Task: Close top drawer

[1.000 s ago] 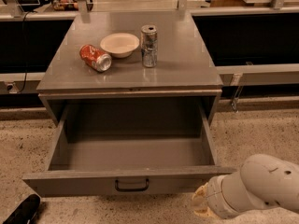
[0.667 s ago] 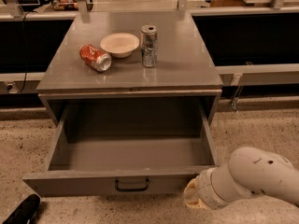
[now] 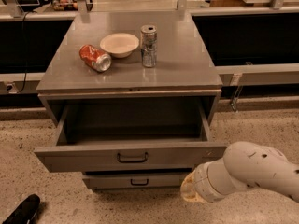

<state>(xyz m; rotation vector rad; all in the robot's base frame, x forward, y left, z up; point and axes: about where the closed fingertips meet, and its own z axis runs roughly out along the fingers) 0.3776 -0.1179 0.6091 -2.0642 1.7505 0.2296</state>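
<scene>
Hand (image 3: 188, 193) — open or closed, I cannot tell — sits at lower right, just below the front of the pulled-out top drawer (image 3: 84, 157), seemingly placed to push it in.

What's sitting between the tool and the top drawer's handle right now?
Nothing: in the camera view the tool, low right of the top drawer, has only bare drawer front between it and the handle.

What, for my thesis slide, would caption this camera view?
Gripper below the right front of the open top drawer; bowl, red can, silver can on top.
</scene>
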